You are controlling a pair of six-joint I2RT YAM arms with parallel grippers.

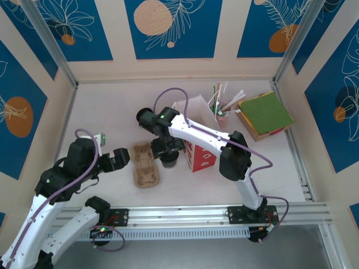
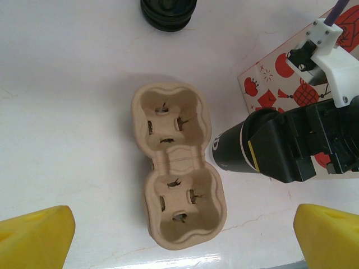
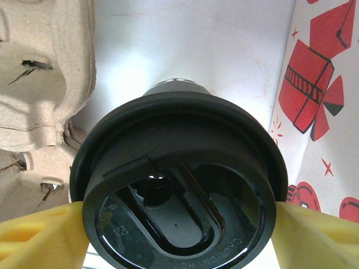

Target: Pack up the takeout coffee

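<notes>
A: Right gripper (image 1: 168,150), what's it doing?
B: Clamped on the takeout coffee (image 1: 169,163). In the right wrist view both yellow fingers (image 3: 39,235) press the rim of the black lid, one on each side.

A: Where is the coffee?
B: Mid-table, upright, lid up. It sits just right of the cup carrier (image 1: 146,166), between the carrier and the paper bag (image 1: 196,147). In the left wrist view its dark band is hard against the carrier's narrow middle. Touching or not, can't tell.

A: Is the cup on the table (image 1: 112,112) or lifted?
B: Can't tell. The lid hides the base from above.

A: Carrier?
B: Brown pulp, two wells, long axis running near to far. It lies flat on the table.

A: Left gripper (image 1: 119,159)?
B: Jaws spread wide, holding nothing. It hangs just left of the carrier and faces it. In its own camera the yellow fingers (image 2: 36,238) sit at the two bottom corners with the carrier between and beyond them.

A: Bag?
B: White with red print, standing, mouth open. The right arm crosses over it.

A: Anything else?
B: A pink cup (image 1: 222,119) with sticks in it, far right of the bag. Beside that, a box (image 1: 263,115) with a green stack on top, in the far right corner.
</notes>
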